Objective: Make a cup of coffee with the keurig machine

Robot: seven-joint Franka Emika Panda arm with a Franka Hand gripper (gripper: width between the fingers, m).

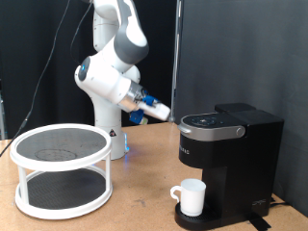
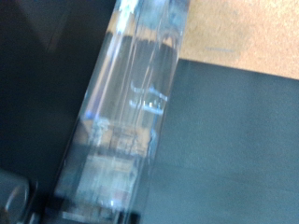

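Note:
The black keurig machine [image 1: 231, 144] stands at the exterior view's right with its lid down. The white cup [image 1: 192, 197] sits upright on the machine's round drip base, under the spout, handle towards the exterior view's left. My gripper [image 1: 161, 112] hangs in the air just left of the machine's top, apart from the cup and well above it. Nothing shows between its fingers. The wrist view is filled by a blurred clear plastic part [image 2: 126, 121] very close to the camera, with a dark surface [image 2: 234, 149] beside it.
A white two-tier round rack with a dark mesh top [image 1: 63, 168] stands on the wooden table [image 1: 135, 207] at the exterior view's left. The robot's white base [image 1: 111, 135] stands behind it. A black curtain hangs at the back.

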